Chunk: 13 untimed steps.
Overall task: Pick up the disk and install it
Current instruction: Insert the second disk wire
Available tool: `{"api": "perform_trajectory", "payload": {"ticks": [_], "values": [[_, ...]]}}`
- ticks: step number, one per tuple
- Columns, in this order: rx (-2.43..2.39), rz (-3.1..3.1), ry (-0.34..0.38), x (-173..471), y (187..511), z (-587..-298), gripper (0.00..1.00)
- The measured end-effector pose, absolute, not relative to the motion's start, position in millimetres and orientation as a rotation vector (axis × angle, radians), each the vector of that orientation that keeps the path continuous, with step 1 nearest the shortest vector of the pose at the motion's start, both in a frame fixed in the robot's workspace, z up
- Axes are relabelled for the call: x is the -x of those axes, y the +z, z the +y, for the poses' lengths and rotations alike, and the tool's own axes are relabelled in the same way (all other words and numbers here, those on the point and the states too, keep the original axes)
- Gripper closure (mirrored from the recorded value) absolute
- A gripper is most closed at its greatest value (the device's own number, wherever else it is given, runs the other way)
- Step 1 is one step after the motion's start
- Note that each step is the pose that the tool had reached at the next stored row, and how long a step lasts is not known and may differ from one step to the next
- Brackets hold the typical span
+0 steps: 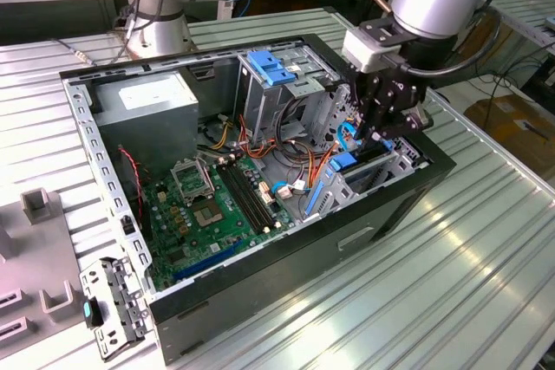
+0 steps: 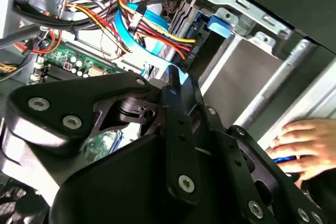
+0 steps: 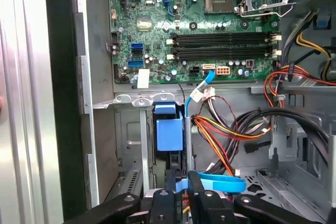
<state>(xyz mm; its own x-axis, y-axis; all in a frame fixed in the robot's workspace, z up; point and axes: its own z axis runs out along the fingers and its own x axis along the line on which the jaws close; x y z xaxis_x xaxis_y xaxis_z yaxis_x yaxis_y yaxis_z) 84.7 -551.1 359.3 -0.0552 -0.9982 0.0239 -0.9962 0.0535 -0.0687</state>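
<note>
So there's this open computer case [image 1: 260, 171] lying on its side on the ribbed metal desk [image 1: 451, 283]. Green motherboard [image 1: 217, 205] on its floor, grey power supply box [image 1: 147, 101] tucked in a corner, a light-blue bracket [image 1: 273, 67] up on the drive cage. Orange, red and yellow cables [image 3: 231, 129] are tangled everywhere. A loose metal bracket [image 1: 113, 301] sits on the desk just beside the case.

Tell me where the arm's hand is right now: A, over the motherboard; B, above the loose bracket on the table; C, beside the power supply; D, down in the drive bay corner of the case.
D: the hand sits down in the drive bay corner of the case, among the cables.
</note>
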Motion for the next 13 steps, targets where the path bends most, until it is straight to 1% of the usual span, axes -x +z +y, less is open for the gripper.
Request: {"api": "perform_trajectory", "payload": {"ticks": [2,3,4,13], "values": [[2.138,2.258,-0.103,-84.8,359.8,-551.1,0.76],[2.138,2.258,-0.103,-84.8,359.9,-551.1,0.84],[2.138,2.258,-0.103,-84.8,359.9,-551.1,0.89],[2.138,2.258,-0.103,-84.8,360.1,-551.1,0.89]]}}
